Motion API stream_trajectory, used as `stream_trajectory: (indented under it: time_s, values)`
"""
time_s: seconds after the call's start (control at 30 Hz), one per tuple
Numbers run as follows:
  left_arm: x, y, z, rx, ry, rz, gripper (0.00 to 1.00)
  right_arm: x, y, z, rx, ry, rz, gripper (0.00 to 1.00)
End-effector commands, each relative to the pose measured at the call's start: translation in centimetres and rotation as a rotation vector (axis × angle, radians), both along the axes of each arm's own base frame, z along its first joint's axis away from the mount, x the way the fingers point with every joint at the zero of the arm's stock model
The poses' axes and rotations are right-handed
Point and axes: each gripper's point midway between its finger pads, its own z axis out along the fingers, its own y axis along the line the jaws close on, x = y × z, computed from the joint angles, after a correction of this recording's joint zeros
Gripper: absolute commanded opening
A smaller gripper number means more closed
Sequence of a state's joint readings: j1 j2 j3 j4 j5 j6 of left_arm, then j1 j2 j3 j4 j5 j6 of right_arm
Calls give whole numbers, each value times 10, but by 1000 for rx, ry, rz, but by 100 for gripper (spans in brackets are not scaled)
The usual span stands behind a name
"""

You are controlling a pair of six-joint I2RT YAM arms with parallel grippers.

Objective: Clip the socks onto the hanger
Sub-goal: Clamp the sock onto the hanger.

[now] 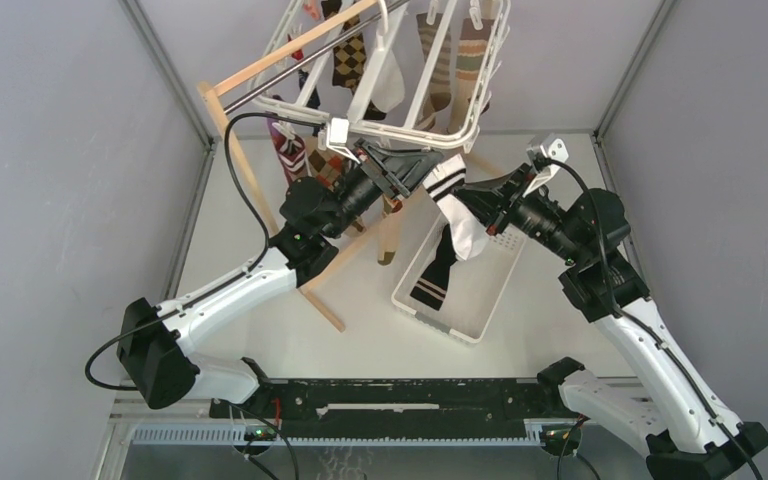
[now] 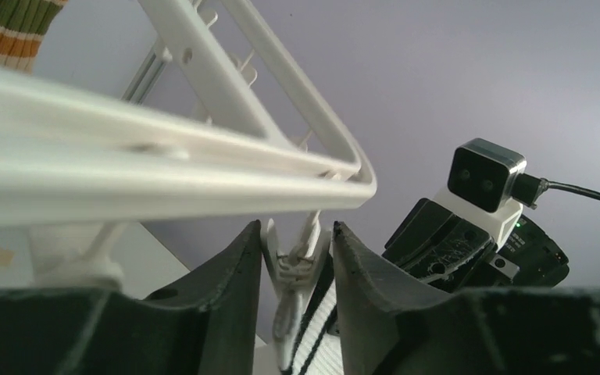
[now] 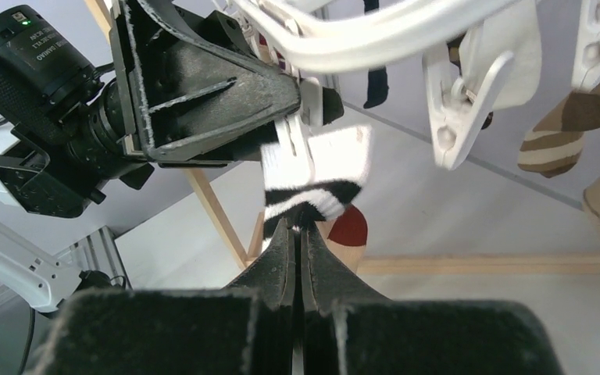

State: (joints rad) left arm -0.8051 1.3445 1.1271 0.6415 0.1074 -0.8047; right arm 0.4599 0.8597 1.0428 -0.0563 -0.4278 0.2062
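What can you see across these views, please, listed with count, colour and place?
hanger: one, white, top centre
clip: one of many, white, between the left fingers
hung socks: several, argyle, white, brown-striped, on the hanger
white sock with black stripes: one, cuff at the clip
black sock with white stripes: one, in the basket
basket: one, white, mid-table
wooden stand: one, tan, rear left
table: one, white
left gripper: black, straddling the clip
right gripper: black, pinching the white sock
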Motion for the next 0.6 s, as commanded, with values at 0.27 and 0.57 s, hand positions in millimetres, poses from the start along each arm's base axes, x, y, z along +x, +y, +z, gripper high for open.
stream_trajectory:
  time_s: [0.27, 0.57]
  values:
    - [11, 13, -31, 92, 10, 112, 83, 5, -18, 29, 28, -70, -107, 52]
    - [23, 59, -53, 173, 17, 338, 98, 29, -51, -10, -8, 23, -331, 65]
